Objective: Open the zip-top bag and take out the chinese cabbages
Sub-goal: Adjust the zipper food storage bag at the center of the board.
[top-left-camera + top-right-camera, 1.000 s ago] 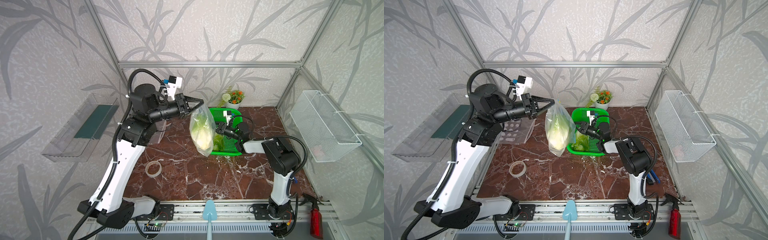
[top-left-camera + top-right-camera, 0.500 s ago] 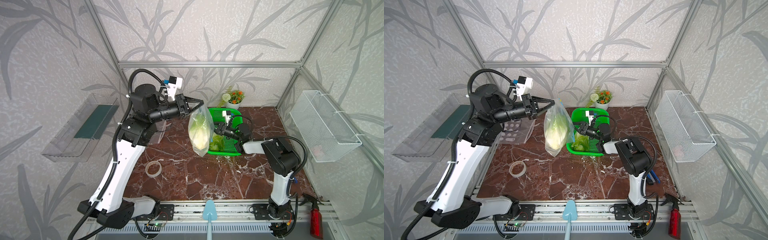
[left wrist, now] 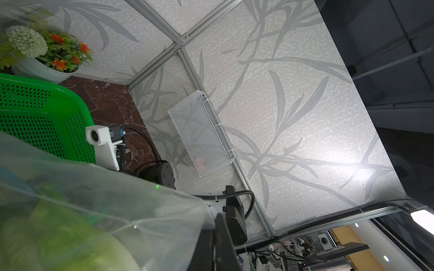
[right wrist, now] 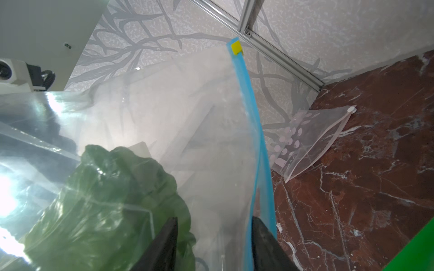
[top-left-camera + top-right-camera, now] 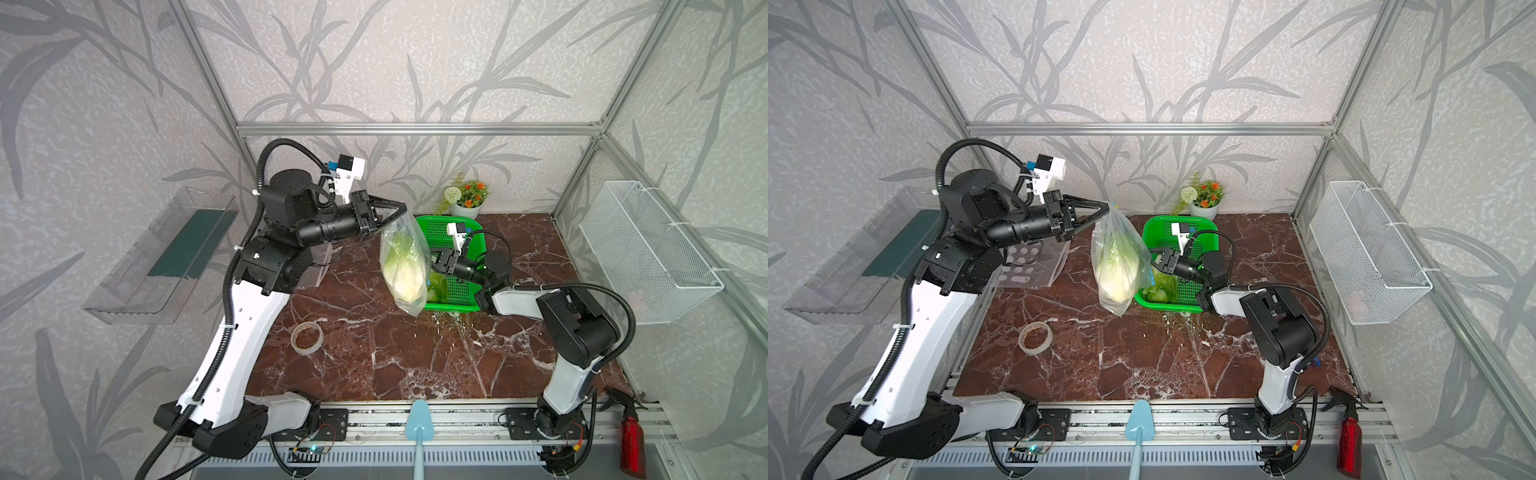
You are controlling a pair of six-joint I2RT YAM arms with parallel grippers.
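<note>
A clear zip-top bag [image 5: 409, 249] [image 5: 1121, 245] hangs in the air in both top views. My left gripper [image 5: 404, 206] [image 5: 1106, 204] [image 3: 217, 234] is shut on its top corner. One chinese cabbage [image 5: 402, 272] [image 5: 1113, 272] [image 3: 58, 234] [image 4: 112, 187] sits inside the bag. Another cabbage [image 5: 438, 289] [image 5: 1160, 289] lies in the green basket [image 5: 440, 228] [image 5: 1163, 232]. My right gripper [image 5: 433, 262] [image 5: 1152, 259] [image 4: 213, 234] is open over the basket, against the bag's side. In the right wrist view its fingers straddle the film beside the blue zip strip [image 4: 249, 117], which carries a yellow slider [image 4: 236, 48].
A flower pot [image 5: 465, 199] stands behind the basket. A tape roll [image 5: 306, 336] lies front left on the marble table. A dotted empty bag [image 5: 1030, 266] [image 4: 312, 138] leans at the back left. A white wire basket [image 5: 648, 253] hangs on the right wall and a clear tray [image 5: 166, 253] on the left.
The right gripper's jaws have spread wider at the bag's side. The hanging bag swayed a little. The left gripper has kept its hold.
</note>
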